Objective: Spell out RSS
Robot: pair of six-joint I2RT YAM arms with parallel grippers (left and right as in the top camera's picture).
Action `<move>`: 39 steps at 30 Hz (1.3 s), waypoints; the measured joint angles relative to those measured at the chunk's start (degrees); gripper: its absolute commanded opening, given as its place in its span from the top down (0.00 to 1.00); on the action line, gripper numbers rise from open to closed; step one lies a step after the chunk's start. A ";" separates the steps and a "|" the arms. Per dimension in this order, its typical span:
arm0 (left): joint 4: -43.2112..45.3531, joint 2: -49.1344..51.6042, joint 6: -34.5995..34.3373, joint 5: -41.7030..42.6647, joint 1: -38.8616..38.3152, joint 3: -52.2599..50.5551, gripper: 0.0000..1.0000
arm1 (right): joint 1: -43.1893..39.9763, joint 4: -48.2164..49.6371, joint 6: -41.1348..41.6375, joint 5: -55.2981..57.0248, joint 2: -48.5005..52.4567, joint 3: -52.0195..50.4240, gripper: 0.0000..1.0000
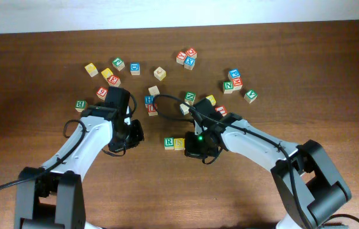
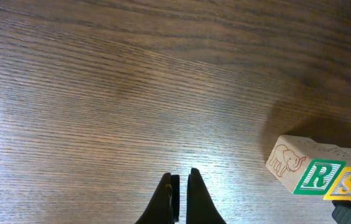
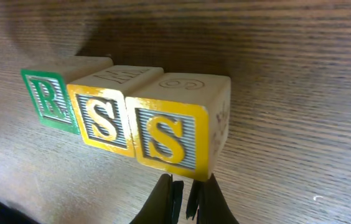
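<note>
Looking from overhead first: green R block (image 1: 168, 143) sits on the table (image 1: 167, 191) w/ a yellow first S block (image 1: 179, 144) touching it. The right gripper (image 1: 195, 147) is directly past that S and covers the rest of the row. Left gripper (image 1: 132, 133) is near the R block on the opposite side, not touching it. Spare blocks (image 1: 135, 68) are scattered well beyond the R block.

Left wrist view: R reads clearly in green, S beside it in yellow, and the R block's side face has a little elephant drawing (image 2: 285, 160). Fingers are basically together w/ a thin slit btw them, nothing held, well apart from the R block.

Right wrist view: reads R S S, all three touching, w/ the second S block (image 3: 166, 137) at the far end from the R block. Top faces have faint stamps, can't read them. Fingers are closed to a sliver and empty, tips right at the second S block's lower edge. Can't tell if they touch it.
</note>
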 measured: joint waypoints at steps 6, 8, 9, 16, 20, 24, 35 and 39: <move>-0.24 0.00 -0.28 -0.02 0.00 0.00 1.00 | 0.07 0.44 1.14 0.46 0.00 0.00 0.96; -0.24 0.00 -0.81 -0.02 0.00 0.00 1.00 | 0.07 0.63 1.22 0.46 0.00 0.00 0.96; -0.26 0.00 -0.85 -0.02 0.00 0.00 1.00 | 0.07 0.81 1.29 0.46 0.00 0.00 0.96; -0.42 0.00 -1.07 -0.02 0.00 0.00 1.00 | 0.07 1.68 1.75 0.46 0.00 0.00 0.96; -0.42 0.00 -1.07 -0.02 0.00 0.00 1.00 | 0.07 1.92 2.16 0.46 0.00 0.00 0.96; -0.42 0.00 -1.07 -0.02 0.00 0.00 1.00 | 0.07 1.92 2.40 0.46 0.00 0.00 0.96; -0.42 0.00 -1.07 -0.02 0.00 -0.02 1.00 | 0.90 0.50 2.47 0.48 0.00 0.00 0.96; -0.52 0.00 -1.11 -0.22 0.00 0.00 1.00 | 3.91 0.85 3.56 2.03 0.00 0.00 0.96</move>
